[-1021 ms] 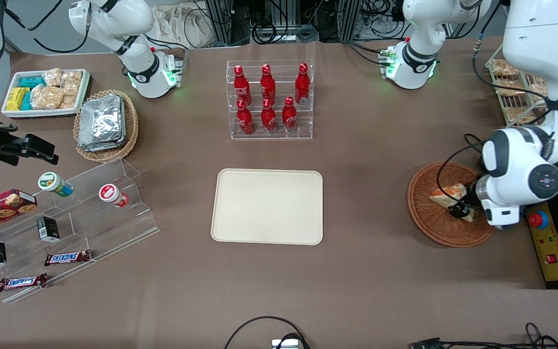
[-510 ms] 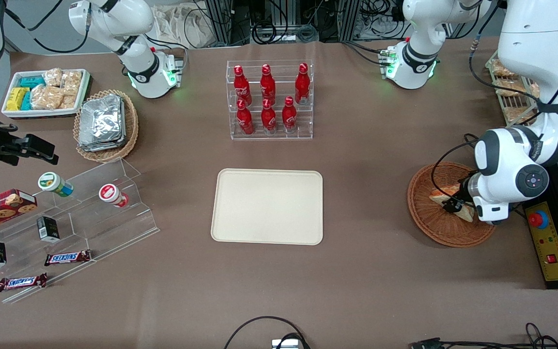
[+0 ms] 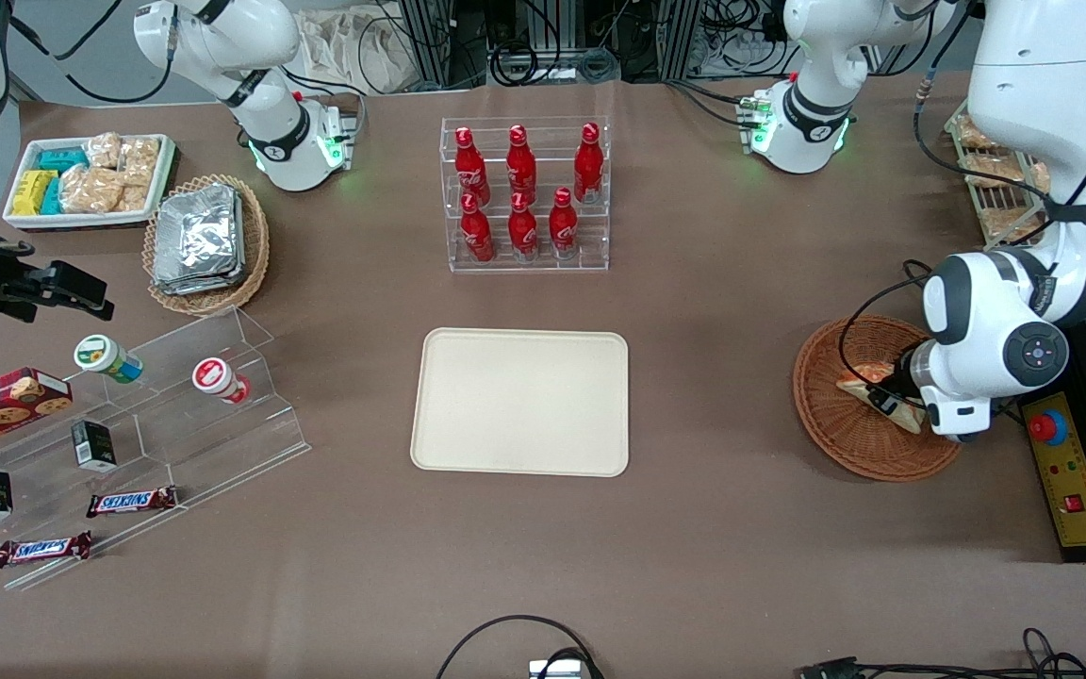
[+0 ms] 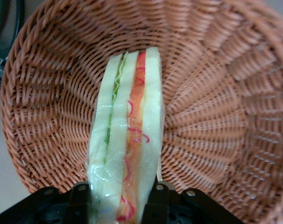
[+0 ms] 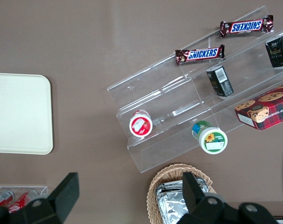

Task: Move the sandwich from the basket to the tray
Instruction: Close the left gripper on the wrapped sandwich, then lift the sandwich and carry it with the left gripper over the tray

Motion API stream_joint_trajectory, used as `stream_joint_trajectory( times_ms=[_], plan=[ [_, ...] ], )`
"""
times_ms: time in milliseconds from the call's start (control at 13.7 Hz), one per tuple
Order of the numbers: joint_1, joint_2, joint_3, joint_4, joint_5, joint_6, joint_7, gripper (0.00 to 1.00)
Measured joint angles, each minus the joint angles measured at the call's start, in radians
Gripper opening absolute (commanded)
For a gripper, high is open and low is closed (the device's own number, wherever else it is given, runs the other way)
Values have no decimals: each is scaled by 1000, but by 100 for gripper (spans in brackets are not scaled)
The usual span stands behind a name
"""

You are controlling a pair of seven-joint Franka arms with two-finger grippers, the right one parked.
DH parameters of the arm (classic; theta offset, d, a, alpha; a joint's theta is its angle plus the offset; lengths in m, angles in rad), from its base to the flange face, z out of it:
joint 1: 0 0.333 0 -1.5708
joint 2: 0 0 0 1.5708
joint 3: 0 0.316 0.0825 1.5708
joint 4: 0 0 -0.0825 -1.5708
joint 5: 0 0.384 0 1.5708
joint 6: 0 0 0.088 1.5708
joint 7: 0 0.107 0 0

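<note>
- The left arm's gripper point(image 4: 118, 198) sits low inside the round reddish-brown woven wicker basket point(image 3: 845, 443) at the working arm's end of the table, its black fingers point(image 4: 79, 198) closed against both bread faces of the wrapped triangular white-bread sandwich point(image 4: 127, 144).
- In the last second the gripper has slid a little across the basket and settled; the sandwich point(image 3: 868, 387) has not left it, so the grasp looks made and the lift is still to come.
- Only the wrist view shows the red and green filling; the front view hides it beneath the wrist.
- Well apart, mid-table, the cream rectangular plastic tray point(image 3: 520, 401) waits bare.
</note>
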Motion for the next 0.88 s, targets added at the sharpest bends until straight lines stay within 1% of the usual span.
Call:
stream_joint_trajectory(
  times_ms=[146, 438, 656, 875],
  plan=[
    [-2, -3, 0, 51, 1, -62, 5, 0],
    [-2, -19, 0, 233, 1, -297, 52, 0],
    [-9, -30, -17, 321, 1, -340, 73, 0],
    [-66, -54, -76, 378, 1, -371, 95, 0]
  ],
)
